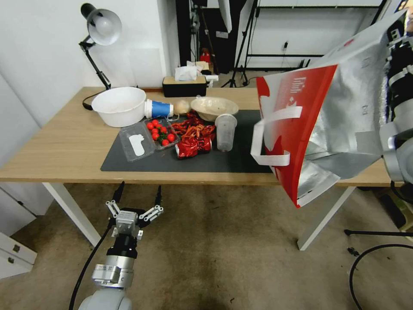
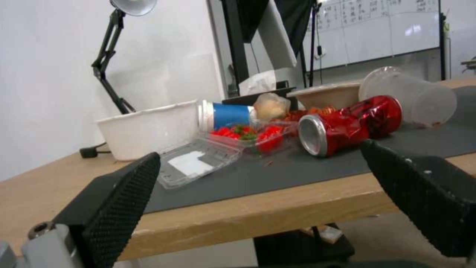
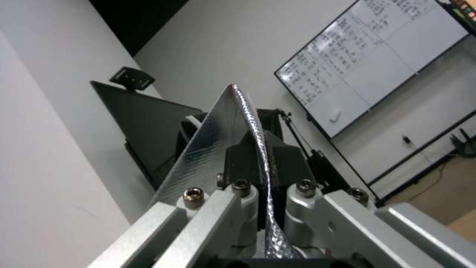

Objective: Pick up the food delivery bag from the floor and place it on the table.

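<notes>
The food delivery bag (image 1: 301, 129), white with red side panels, silver foil lining and white loop handles, hangs tilted in the air on the right, off the floor (image 1: 223, 249). In the head view it covers the right end of the table (image 1: 56, 142). My right gripper (image 3: 261, 160) is shut on the bag's foil rim (image 3: 208, 149); its arm (image 1: 400, 86) shows behind the bag at the right edge. My left gripper (image 1: 138, 194) is open and holds nothing. It hovers at about table height just before the table's front edge (image 2: 258, 216).
On the table's dark mat (image 1: 241, 161) lie an open tomato box (image 1: 161, 133), a crushed red can (image 1: 193, 146), a plastic cup (image 1: 226, 131) and a beige bowl (image 1: 214, 106). A white bowl (image 1: 119, 105), a desk lamp (image 1: 101, 28) and a tissue box (image 1: 184, 86) stand behind. A black cable (image 1: 370, 258) curls on the floor at right.
</notes>
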Robot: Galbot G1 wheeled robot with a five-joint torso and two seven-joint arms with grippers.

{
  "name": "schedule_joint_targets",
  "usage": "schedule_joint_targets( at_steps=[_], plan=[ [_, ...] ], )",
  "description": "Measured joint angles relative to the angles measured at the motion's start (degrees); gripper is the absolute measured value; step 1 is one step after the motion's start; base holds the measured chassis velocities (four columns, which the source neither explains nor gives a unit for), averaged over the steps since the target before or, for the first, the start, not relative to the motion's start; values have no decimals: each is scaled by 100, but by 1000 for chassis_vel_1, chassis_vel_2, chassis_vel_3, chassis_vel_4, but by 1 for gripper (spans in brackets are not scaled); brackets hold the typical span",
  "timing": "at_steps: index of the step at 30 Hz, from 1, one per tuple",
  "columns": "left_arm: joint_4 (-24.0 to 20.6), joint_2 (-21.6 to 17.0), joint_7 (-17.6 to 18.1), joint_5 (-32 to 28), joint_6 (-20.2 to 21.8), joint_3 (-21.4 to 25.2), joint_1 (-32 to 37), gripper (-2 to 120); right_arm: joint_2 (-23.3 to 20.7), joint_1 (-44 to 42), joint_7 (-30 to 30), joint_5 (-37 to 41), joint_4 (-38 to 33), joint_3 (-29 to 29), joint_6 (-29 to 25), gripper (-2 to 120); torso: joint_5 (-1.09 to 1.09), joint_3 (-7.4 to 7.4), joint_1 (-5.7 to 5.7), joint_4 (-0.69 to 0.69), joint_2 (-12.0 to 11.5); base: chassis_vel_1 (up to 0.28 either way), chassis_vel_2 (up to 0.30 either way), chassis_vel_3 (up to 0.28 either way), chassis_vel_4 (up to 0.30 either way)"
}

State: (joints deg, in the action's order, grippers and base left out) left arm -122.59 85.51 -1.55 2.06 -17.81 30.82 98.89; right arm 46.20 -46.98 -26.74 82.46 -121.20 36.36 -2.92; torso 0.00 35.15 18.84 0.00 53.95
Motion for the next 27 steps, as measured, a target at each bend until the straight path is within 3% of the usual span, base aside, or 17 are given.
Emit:
schedule_joint_targets(
  at_steps=[21,24,27],
  plan=[
    [90,-34,-11,-7,-67,-3,-21,100,238,523,-85,-388,850,-507,364,0,0,0,0,0,-1,0,0,0,0],
    [93,-35,-11,-7,-73,-6,-23,100,242,541,-55,-428,905,-530,382,5,0,0,0,0,0,0,0,0,0],
    [104,-34,-11,-8,-86,-16,-25,100,216,567,32,-486,1004,-551,405,20,0,-1,0,0,0,0,0,0,0]
  ],
)
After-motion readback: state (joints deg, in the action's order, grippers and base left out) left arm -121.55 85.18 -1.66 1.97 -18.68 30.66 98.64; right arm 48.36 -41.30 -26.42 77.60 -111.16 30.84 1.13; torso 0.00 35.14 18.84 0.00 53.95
